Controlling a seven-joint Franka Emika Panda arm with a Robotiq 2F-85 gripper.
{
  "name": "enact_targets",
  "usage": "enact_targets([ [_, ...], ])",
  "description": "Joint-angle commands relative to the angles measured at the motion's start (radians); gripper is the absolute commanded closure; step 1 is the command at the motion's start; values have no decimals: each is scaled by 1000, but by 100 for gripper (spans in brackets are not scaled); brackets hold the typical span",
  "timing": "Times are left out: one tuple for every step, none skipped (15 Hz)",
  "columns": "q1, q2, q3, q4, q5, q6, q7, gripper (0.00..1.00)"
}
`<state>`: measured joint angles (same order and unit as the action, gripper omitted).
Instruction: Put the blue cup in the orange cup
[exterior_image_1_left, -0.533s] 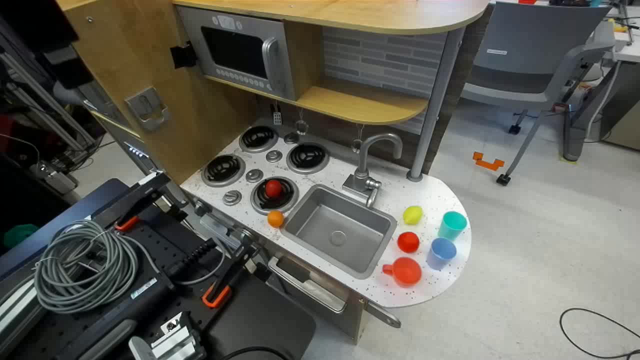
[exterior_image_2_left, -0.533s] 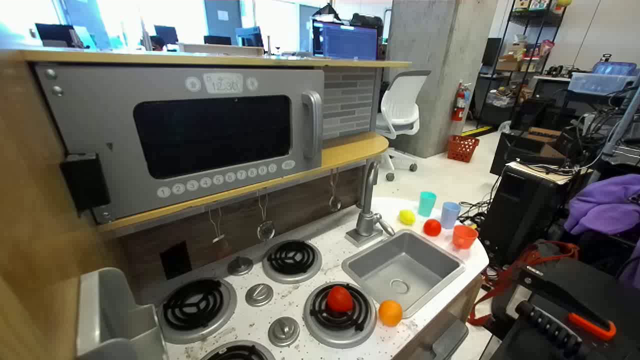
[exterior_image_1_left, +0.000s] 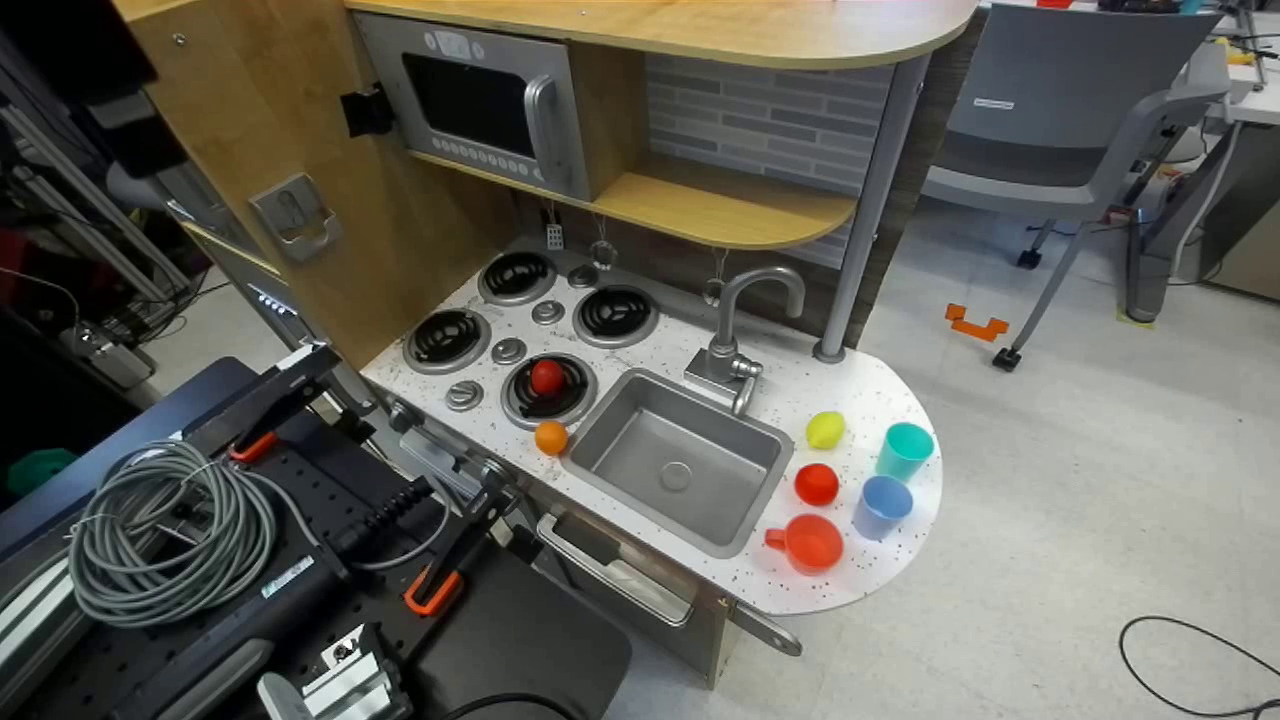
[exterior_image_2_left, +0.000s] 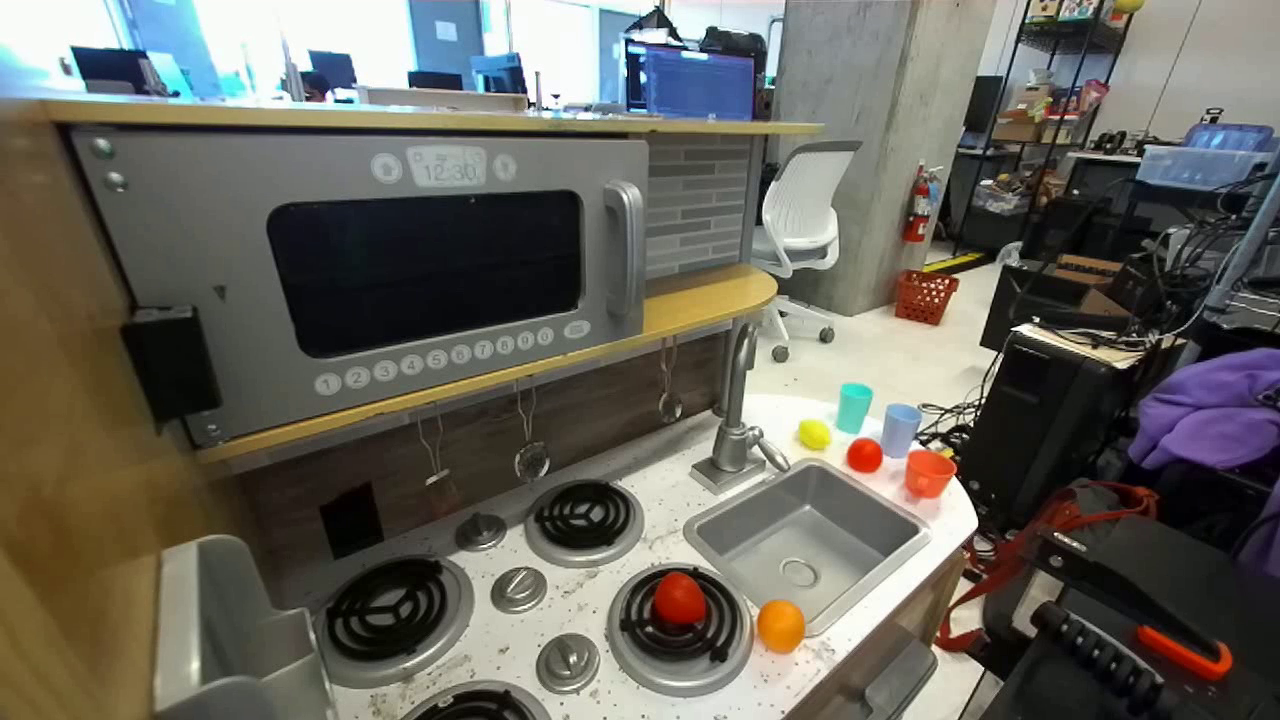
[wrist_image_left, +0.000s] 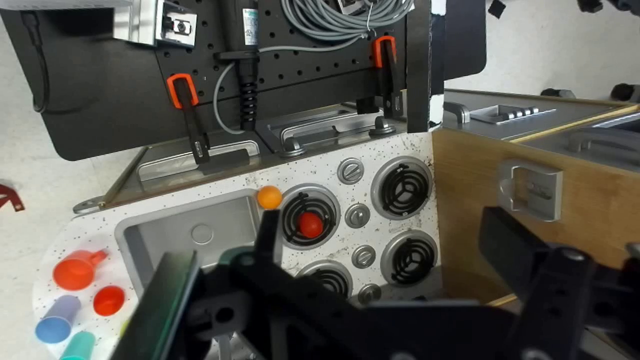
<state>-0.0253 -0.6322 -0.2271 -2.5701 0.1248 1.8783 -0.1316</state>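
Note:
The blue cup (exterior_image_1_left: 883, 507) stands upright near the rounded end of the white counter, beside a teal cup (exterior_image_1_left: 905, 452). The blue cup also shows in an exterior view (exterior_image_2_left: 900, 430) and at the left of the wrist view (wrist_image_left: 59, 318). The orange cup (exterior_image_1_left: 812, 543), orange-red with a side handle, stands close to the blue cup and apart from it. It also shows in an exterior view (exterior_image_2_left: 929, 473) and in the wrist view (wrist_image_left: 75, 271). My gripper (wrist_image_left: 382, 215) is open and empty, high above the stove part, far from both cups. It is not clearly seen in the exterior views.
A small red round thing (exterior_image_1_left: 817, 484) and a yellow lemon (exterior_image_1_left: 826, 430) lie near the cups. The sink (exterior_image_1_left: 752, 521) and tall faucet (exterior_image_1_left: 727, 310) lie between cups and burners. A red ball (exterior_image_1_left: 547, 377) sits on a burner, an orange ball (exterior_image_1_left: 551, 437) by the sink. A shelf (exterior_image_1_left: 730, 205) overhangs.

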Motion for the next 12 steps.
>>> enact_targets([
  [-26,4,23,2,14,-4,-13,0],
  [-26,4,23,2,14,-4,-13,0],
  [-28,19,29,7,13,0,0,0],
  [-25,33,27,11,27,13,3,0],
  [-23,56,27,24,38,30,12,0],
  [-19,85,26,43,54,49,23,0],
  [-15,115,27,61,70,72,35,0],
  [-10,153,30,84,91,106,45,0],
  [-11,187,39,102,102,141,62,0],
  [-9,225,45,125,114,172,69,0],
  [-9,260,51,146,116,199,73,0],
  [-9,300,55,167,108,234,59,0],
])
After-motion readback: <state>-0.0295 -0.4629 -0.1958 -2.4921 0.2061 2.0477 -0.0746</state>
